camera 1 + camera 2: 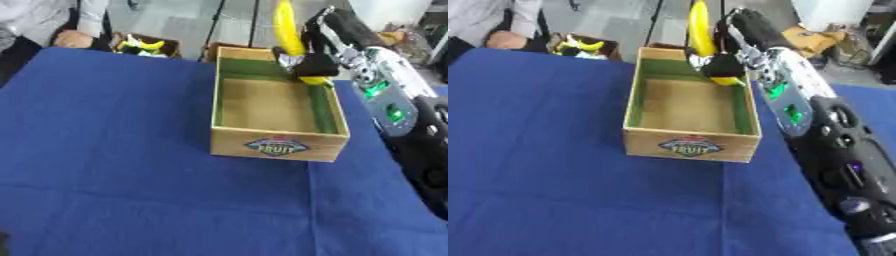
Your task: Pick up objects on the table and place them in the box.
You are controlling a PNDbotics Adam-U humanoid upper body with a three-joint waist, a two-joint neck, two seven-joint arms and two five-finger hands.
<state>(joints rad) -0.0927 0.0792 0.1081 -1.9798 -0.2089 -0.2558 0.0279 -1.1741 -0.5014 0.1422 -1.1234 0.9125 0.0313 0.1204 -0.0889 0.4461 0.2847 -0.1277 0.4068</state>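
A wooden box [276, 141] with a green lining and a "FRUIT" label on its front stands on the blue cloth, its inside bare. My right hand [313, 64] reaches in from the right, fingers curled round a yellow banana [287, 22]. The banana stands nearly upright over the box's far right corner, its lower end [315, 80] just below the hand at the rim. In the right eye view the same banana [701, 25] shows above the hand [721, 64]. My left hand shows in neither view.
The blue cloth [105, 150] covers the table. Beyond the far edge sits a small carton [144, 46] with yellow and green things in it. A person's hand [507, 39] rests at the far left corner. My right forearm [798, 100] runs along the box's right side.
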